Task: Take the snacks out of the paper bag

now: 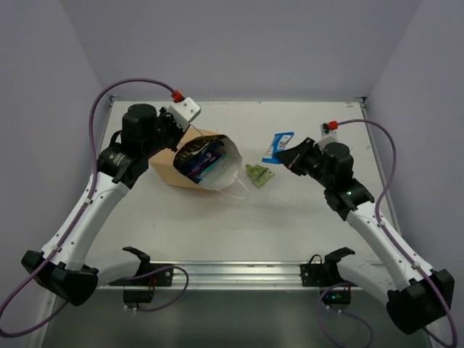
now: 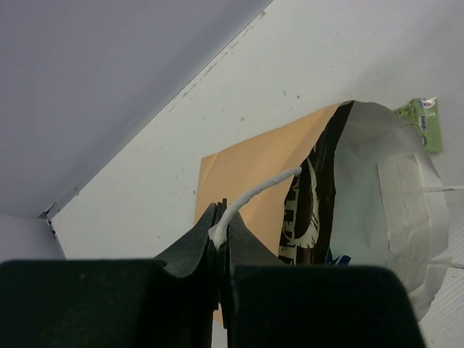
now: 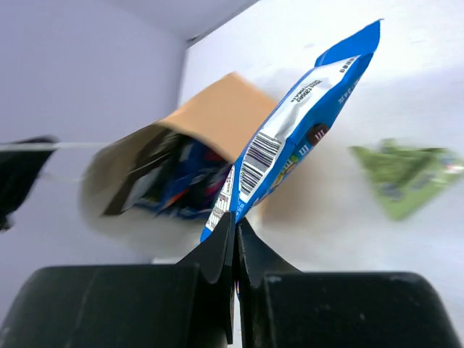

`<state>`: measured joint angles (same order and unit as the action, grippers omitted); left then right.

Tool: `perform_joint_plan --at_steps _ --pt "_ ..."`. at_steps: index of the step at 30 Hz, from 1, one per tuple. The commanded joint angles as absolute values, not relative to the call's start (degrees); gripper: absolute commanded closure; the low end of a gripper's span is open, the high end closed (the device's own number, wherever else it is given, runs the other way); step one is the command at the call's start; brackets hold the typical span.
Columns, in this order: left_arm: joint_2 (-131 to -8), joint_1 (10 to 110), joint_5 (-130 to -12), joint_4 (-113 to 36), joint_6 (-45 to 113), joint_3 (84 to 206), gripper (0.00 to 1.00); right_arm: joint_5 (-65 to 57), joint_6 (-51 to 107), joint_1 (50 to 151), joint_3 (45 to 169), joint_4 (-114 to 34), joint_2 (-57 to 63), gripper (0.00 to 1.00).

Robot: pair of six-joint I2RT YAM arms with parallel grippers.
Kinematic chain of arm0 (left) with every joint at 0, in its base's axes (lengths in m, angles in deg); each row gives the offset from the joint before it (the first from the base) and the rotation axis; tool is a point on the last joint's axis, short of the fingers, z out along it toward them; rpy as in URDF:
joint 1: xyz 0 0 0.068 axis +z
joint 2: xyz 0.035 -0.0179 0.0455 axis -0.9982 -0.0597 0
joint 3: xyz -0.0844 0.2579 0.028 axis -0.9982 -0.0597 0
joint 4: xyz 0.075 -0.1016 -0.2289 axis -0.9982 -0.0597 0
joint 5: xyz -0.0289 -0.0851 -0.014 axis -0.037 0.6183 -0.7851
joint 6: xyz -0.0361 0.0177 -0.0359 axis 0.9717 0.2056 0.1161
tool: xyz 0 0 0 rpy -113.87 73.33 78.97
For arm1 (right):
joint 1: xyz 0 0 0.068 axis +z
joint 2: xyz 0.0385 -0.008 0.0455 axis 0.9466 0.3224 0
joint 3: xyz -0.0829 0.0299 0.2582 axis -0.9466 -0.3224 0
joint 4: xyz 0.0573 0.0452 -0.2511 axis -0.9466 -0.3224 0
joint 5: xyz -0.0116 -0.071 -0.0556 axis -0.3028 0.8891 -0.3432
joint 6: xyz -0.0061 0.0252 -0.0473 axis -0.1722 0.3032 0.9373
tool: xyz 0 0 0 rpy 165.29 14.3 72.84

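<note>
The tan paper bag (image 1: 165,167) lies on its side at the table's middle left, its white-lined mouth facing right. Inside it show snacks (image 1: 197,161), among them a brown chip bag (image 2: 308,210) and dark-blue packets. My left gripper (image 2: 220,230) is shut on the bag's white string handle (image 2: 254,194), at the bag's upper left edge. My right gripper (image 3: 236,225) is shut on the lower corner of a blue-white packet (image 3: 304,123), which sits right of the bag (image 1: 278,147). A small green wrapper (image 1: 258,174) rests on the table between bag and right gripper (image 1: 284,156).
The bag's second white handle (image 1: 239,190) loops out on the table below its mouth. Walls close the table at the back and both sides. A metal rail (image 1: 232,272) with both arm bases runs along the near edge.
</note>
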<state>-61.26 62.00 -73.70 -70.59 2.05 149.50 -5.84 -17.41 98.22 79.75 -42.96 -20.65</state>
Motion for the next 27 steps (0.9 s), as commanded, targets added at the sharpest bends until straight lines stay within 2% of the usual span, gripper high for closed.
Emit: perform_joint_plan --at_steps 1,5,9,10,11,12,13,16,20,27 --pt "-58.86 61.70 -74.19 -67.91 -0.04 148.69 1.00 -6.89 -10.42 89.85 74.40 -48.16 -21.81 1.00" --pt "-58.41 61.70 -72.26 -68.26 -0.57 147.81 1.00 -8.21 -7.59 83.42 72.99 -44.39 -14.53 1.00" --pt "-58.50 61.70 -71.73 -68.26 -0.13 147.63 1.00 -11.90 -7.68 80.95 74.38 -34.99 -0.67 0.98" --pt "-58.50 61.70 -71.55 -68.17 0.04 147.63 1.00 -12.16 -7.15 80.95 75.09 -34.36 1.38 0.91" --pt "-58.59 61.79 -71.55 -68.08 0.22 147.72 1.00 -11.82 -7.32 80.95 75.79 -34.44 2.96 0.79" --pt "-58.76 61.70 -71.46 -68.00 0.57 147.80 1.00 -11.38 -7.41 80.95 77.28 -35.92 4.81 0.63" --pt "-58.94 61.70 -71.37 -68.00 0.92 148.33 1.00 -11.03 -7.15 80.95 77.64 -36.64 4.91 0.40" --pt "-59.73 61.70 -71.29 -68.00 3.29 149.30 1.00 -8.40 -7.06 81.47 77.82 -39.19 -0.08 0.22" --pt "-60.35 61.70 -71.72 -68.08 4.87 149.92 1.00 -3.74 -7.49 86.12 79.49 -44.28 -8.26 0.17" --pt "-61.14 61.70 -71.73 -68.17 6.02 150.62 1.00 -3.99 -15.57 102.19 86.77 -40.97 -10.30 0.20"
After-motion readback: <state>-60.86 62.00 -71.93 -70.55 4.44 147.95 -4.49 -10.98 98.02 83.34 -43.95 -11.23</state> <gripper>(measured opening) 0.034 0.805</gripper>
